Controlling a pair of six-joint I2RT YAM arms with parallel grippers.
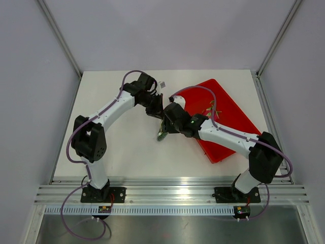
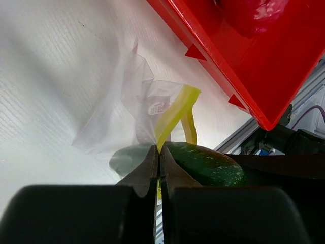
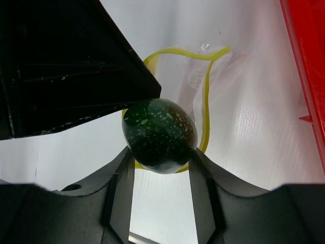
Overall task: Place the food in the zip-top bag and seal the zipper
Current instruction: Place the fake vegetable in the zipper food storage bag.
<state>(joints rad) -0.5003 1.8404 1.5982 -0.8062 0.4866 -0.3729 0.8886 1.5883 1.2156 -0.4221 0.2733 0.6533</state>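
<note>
My right gripper (image 3: 160,157) is shut on the food (image 3: 160,132), a dark green speckled cucumber, held by its near end. The zipper (image 3: 205,101), a yellow-green strip, forms an open loop around the food's far part. My left gripper (image 2: 159,148) is shut on the zipper (image 2: 177,109) and holds the clear zip-top bag (image 2: 122,101) up by its mouth. The food (image 2: 208,165) lies just behind these fingers, and its tip shows hazily through the plastic. In the top view both grippers meet mid-table, with the bag and food (image 1: 161,135) hanging just below them.
The red tray (image 1: 231,109) lies to the right under my right arm, with green leaf tips (image 1: 212,109) showing on it. Its corner (image 2: 264,61) is close to the bag, and a pink dragon fruit (image 2: 249,15) sits in it. The metal rail runs along the near edge.
</note>
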